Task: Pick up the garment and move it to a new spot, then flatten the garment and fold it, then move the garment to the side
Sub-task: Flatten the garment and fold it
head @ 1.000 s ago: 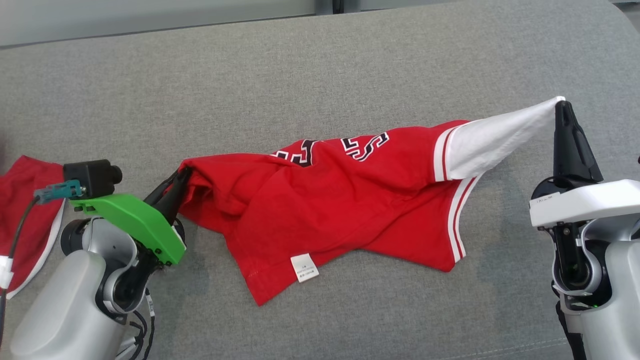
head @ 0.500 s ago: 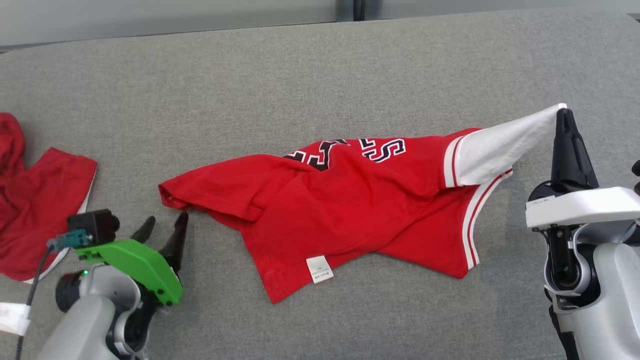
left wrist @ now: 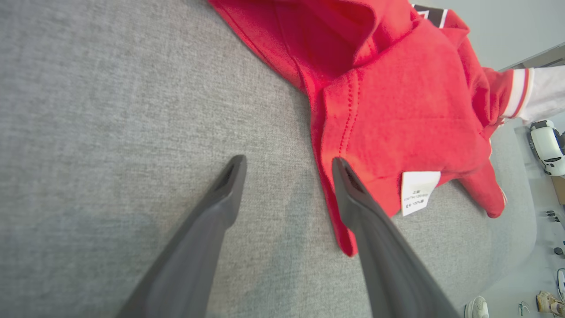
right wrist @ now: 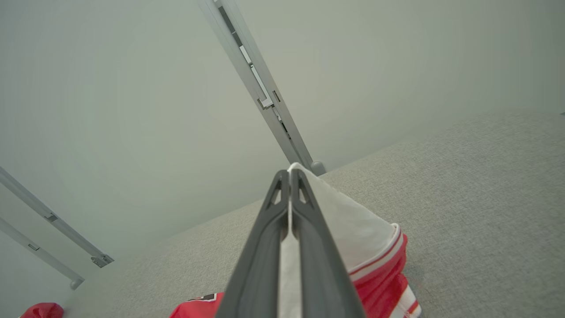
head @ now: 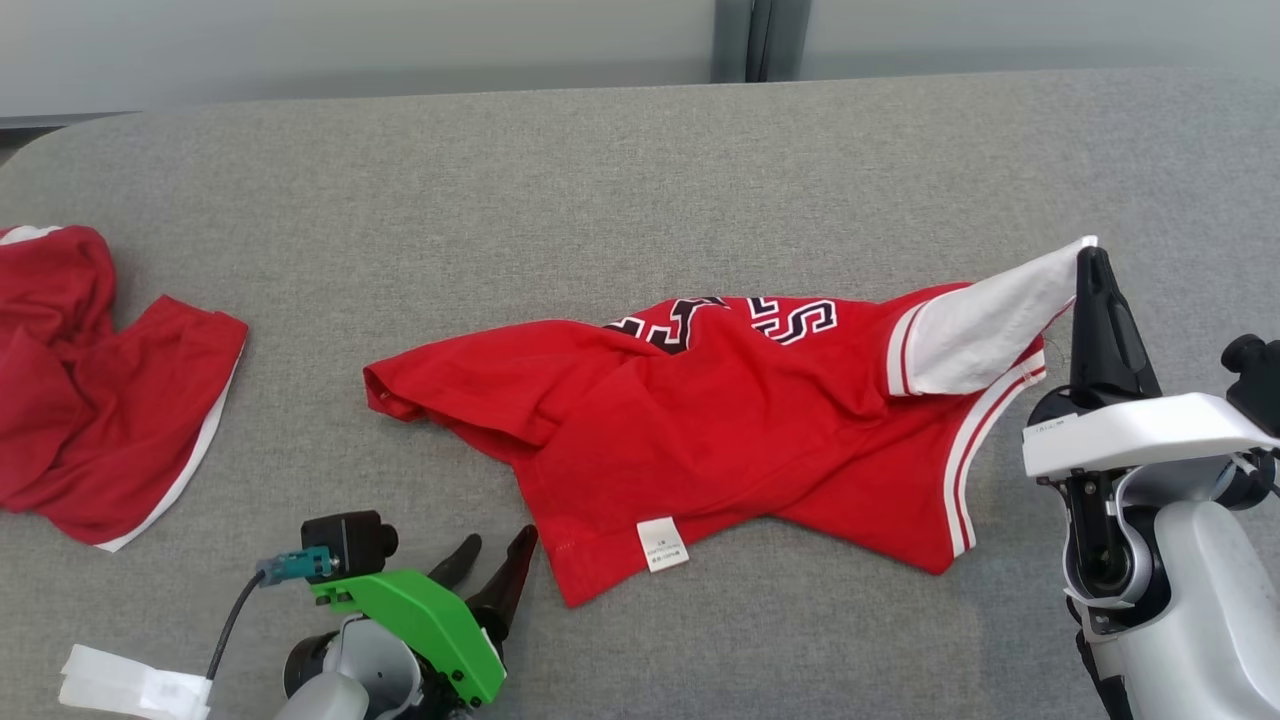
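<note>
A red garment [head: 720,420] with black-and-white lettering, white stripes and a white sleeve [head: 990,320] lies crumpled across the middle of the grey surface. My right gripper [head: 1090,258] is shut on the tip of that white sleeve and holds it lifted; the right wrist view shows the white cloth [right wrist: 348,221] pinched between the closed fingers [right wrist: 289,176]. My left gripper [head: 495,548] stands open and empty at the bottom, just left of the garment's lower hem. In the left wrist view its fingers [left wrist: 287,164] frame bare grey fabric, the right one touching the red hem [left wrist: 375,132] near a white label [left wrist: 415,192].
A second red garment [head: 90,390] with white trim lies bunched at the left edge. The grey padded surface [head: 600,200] stretches back to a pale wall with a vertical joint [head: 745,40]. A white strip [head: 130,685] lies at the bottom left.
My left gripper let go of the garment's left end, opened and drew back down toward the lower hem. The released end dropped onto the surface. The camera has shifted too.
</note>
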Motion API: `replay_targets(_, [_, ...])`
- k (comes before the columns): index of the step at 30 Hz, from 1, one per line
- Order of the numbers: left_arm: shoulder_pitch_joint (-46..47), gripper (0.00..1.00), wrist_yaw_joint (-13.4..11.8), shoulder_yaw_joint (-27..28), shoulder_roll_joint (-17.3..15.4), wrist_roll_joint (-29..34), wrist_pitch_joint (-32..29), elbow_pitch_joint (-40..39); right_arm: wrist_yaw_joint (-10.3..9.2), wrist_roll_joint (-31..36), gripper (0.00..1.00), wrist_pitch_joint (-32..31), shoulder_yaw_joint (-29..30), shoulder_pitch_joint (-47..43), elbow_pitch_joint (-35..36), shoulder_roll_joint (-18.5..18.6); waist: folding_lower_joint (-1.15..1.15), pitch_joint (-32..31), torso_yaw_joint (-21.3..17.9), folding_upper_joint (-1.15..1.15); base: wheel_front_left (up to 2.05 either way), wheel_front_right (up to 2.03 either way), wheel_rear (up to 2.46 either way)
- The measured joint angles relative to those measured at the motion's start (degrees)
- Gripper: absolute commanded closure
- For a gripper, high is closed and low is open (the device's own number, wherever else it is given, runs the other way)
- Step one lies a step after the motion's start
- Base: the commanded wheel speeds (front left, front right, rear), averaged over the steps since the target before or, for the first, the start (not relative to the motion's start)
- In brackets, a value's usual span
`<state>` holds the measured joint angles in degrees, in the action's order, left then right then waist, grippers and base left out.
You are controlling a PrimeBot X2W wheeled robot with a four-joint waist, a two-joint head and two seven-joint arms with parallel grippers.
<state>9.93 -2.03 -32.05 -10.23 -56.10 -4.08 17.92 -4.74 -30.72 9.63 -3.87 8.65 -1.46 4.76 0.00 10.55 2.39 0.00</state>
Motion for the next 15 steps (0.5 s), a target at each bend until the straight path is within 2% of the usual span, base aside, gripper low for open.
replay_targets(15, [-0.37, 0.00, -0.55, -2.81, 0.22, 2.55, -1.09, -1.72, 0.34, -0.15, 1.00, 1.27, 0.15, 0.22, -1.89, -0.35, 0.00, 0.52, -2.13, 0.00, 0.00, 0.00, 0.00])
